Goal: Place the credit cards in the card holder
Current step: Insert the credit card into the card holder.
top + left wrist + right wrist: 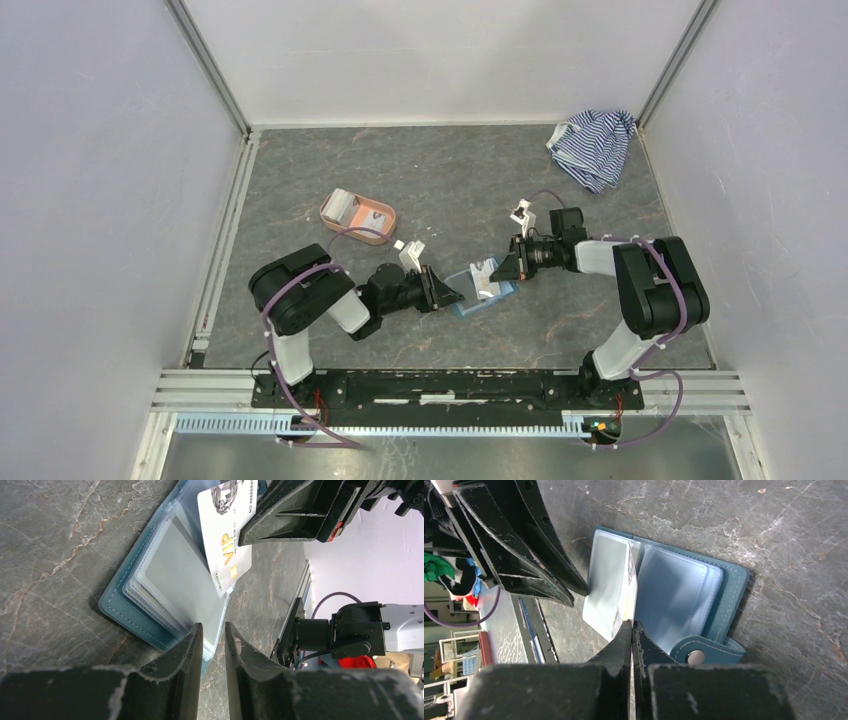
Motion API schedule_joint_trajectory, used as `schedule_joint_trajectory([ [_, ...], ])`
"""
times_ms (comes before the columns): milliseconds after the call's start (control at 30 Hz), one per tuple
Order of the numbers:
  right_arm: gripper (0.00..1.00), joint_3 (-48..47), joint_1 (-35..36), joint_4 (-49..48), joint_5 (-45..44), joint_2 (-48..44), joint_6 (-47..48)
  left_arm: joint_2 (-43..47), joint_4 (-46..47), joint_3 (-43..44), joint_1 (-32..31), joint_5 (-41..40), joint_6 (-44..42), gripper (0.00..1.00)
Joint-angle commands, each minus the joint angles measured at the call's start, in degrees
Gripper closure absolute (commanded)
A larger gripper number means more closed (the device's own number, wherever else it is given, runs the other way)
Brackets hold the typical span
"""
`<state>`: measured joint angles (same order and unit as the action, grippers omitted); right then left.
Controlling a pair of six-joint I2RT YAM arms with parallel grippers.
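Part of the credit card, white with gold "VIP" lettering, is covered by the right gripper, whose jaws are closed on the card's edge. The card stands tilted over the card holder, its lower corner against the clear sleeves. How deep it sits in a sleeve cannot be made out. The left gripper has its jaws narrowly apart astride a corner of the sleeves; whether they pinch the plastic cannot be told. One card holder, teal, lies opened flat on the grey table between the two grippers, with one snap tab at its side. One card is held. One salmon-pink tray sits well apart, beyond the left arm, its pale contents too small to identify. One striped cloth lies crumpled in the far right corner.
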<state>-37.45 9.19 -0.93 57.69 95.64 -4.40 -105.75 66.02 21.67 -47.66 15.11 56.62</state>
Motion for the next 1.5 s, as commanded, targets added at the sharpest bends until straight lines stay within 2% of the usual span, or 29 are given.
schedule_joint_trajectory([
  [0,1.0,-1.5,-0.4,2.8,-5.6,-0.5,3.5,-2.4,0.7,-1.1,-0.2,-1.8,1.6,0.7],
  [1467,1.0,-4.6,4.5,9.6,-12.3,2.5,7.7,-4.6,1.9,-1.4,-0.2,-1.4,1.7,0.73],
])
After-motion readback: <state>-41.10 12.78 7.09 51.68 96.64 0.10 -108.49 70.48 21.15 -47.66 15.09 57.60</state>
